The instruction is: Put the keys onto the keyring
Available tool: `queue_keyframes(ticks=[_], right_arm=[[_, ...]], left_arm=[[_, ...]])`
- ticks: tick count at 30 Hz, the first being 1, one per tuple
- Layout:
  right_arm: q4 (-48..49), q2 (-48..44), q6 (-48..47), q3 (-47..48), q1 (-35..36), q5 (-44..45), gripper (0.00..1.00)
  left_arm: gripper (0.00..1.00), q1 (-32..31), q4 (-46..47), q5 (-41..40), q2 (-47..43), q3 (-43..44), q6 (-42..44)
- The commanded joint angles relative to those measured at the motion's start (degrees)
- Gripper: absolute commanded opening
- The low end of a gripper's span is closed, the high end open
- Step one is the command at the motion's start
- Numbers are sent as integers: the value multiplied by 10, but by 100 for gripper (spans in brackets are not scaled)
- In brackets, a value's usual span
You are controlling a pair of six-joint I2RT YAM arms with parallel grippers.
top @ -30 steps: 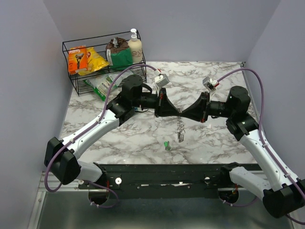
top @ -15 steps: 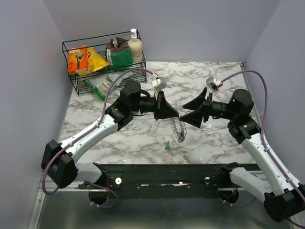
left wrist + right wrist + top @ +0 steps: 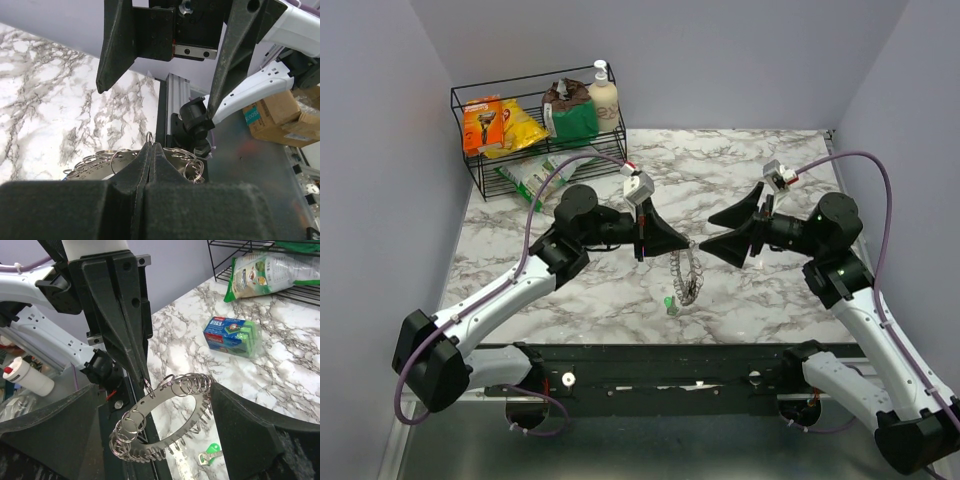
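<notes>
The left gripper (image 3: 691,243), at the centre of the top view, is pressed fully shut on the top edge of the keyring (image 3: 684,276). The keyring is a flat metal hoop that carries a row of small split rings (image 3: 188,385). It hangs tilted from the fingertips and reaches down toward the lower middle of the frame. Whether its lower end touches the tabletop (image 3: 770,160) cannot be told.

The right gripper (image 3: 708,233) faces the left one from the right side of the frame. Its jaws are spread wide and hold nothing. In the right wrist view, its two fingers sit at the lower left and lower right corners with the keyring between them, apart from both.

A green key (image 3: 669,302) lies on the tabletop just beside the keyring's lower end, toward the bottom of the top view. A sponge pack (image 3: 232,335) lies on the marble further back. A wire rack (image 3: 485,180) holding packets and a bottle stands at the upper left.
</notes>
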Motion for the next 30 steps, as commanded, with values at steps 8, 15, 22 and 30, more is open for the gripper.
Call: queue_keyframes(ticks=[8,15,22,30], right_arm=[[37,-7,21,8,2,-54,100],[53,-1,16,9,2,-111,100],[86,5,30,8,2,-166,100],[-24,33,-53,69,51,-122,97]], left_arm=[[0,-2,146,34,-86,-77,100],[0,-2,190,27,-139,-125,181],[0,-3,183,26,-162,-139,236],[0,-3,179,34,-147,-124,228]])
